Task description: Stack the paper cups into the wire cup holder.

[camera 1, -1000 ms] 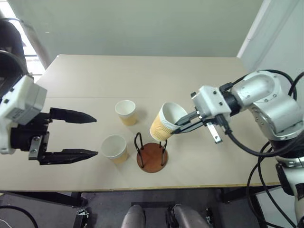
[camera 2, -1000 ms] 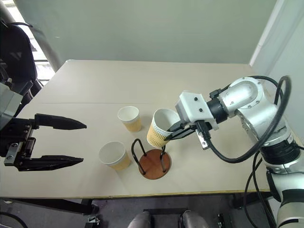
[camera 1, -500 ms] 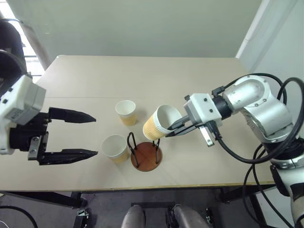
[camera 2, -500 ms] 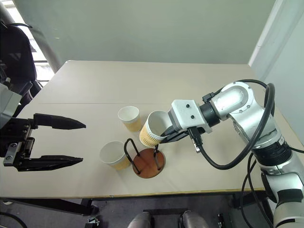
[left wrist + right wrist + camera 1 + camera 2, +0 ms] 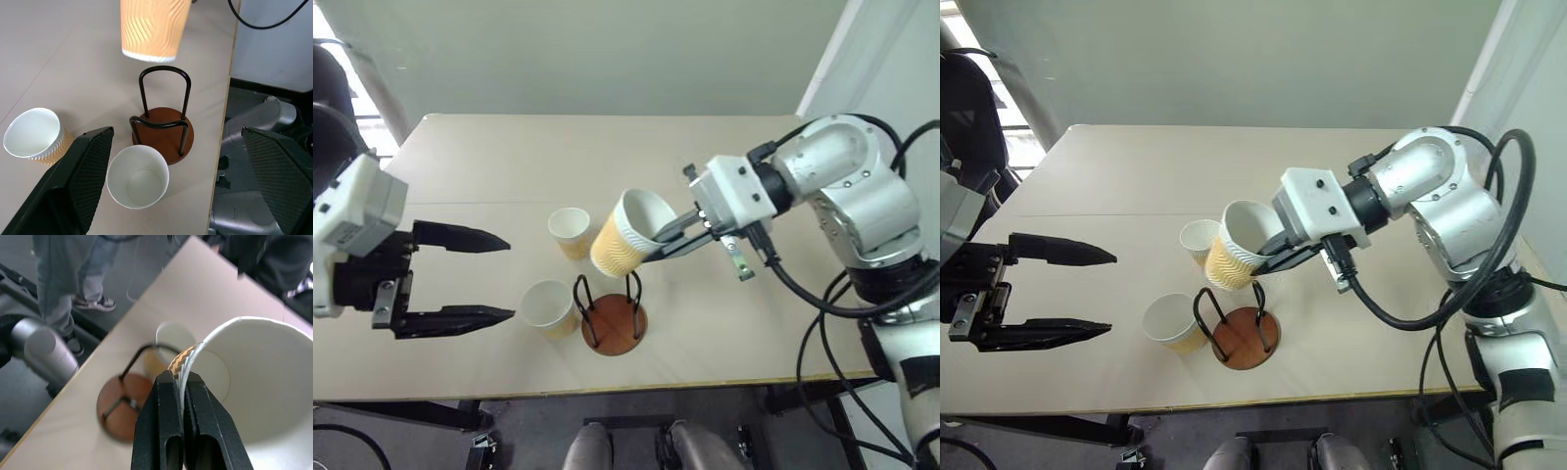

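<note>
My right gripper (image 5: 658,243) is shut on the rim of one paper cup (image 5: 625,235), which hangs tilted in the air just above the wire cup holder (image 5: 612,319). In the right wrist view the fingers (image 5: 168,431) pinch the cup's wall (image 5: 254,382), with the holder's brown base (image 5: 117,404) below. Two more paper cups stand upright on the table, one behind the holder (image 5: 571,232) and one to its left (image 5: 548,305). My left gripper (image 5: 511,279) hovers open and empty, left of the cups.
The tan table (image 5: 724,157) reaches to a front edge (image 5: 705,383) close in front of the holder. A person's legs (image 5: 63,274) stand on the floor beside the table.
My right gripper has lifted the cup up and to the left, from beside the loops to above them. The holder slid slightly left early on. The left gripper has not moved.
</note>
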